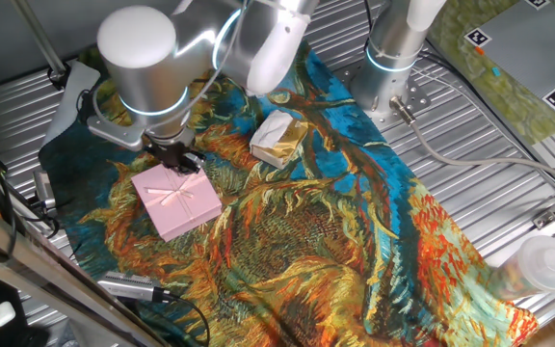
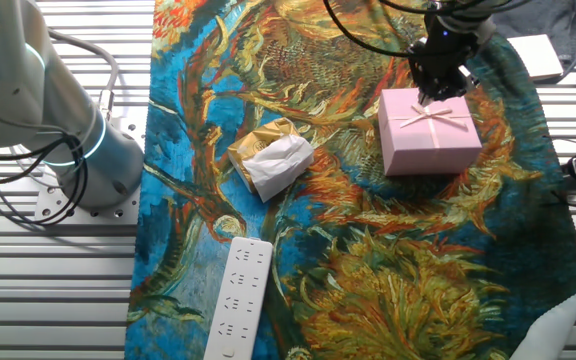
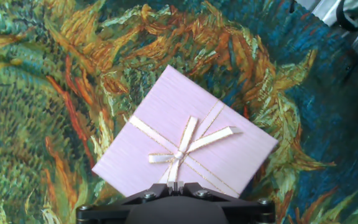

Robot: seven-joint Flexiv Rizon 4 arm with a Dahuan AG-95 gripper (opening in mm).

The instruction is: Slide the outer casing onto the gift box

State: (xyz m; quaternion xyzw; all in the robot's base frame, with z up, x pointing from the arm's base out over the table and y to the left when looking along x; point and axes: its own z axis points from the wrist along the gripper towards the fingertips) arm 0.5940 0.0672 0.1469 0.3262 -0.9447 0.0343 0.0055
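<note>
So the outer casing (image 1: 175,200) sits on the sunflower-print cloth (image 1: 355,241) toward the left side of the table in one fixed view, bow (image 3: 185,144) up, and it already looks pushed home. I can't pick out any separate rim of the gift box under it from any angle, so my guess is the sliding part is basically finished.

The gripper (image 1: 179,158) is above the casing's top. From the hand view the fingers look closed together, but I honestly can't tell for sure. If there's any last nudge left, I'd push flat and square against the casing's back edge, not at a corner, so it doesn't skew.

Further right there's the cream-and-gold wrapped lump (image 1: 278,138).

Writing: no brand or label is legible anywhere. The white power strip (image 2: 239,297) shows no readable text.
</note>
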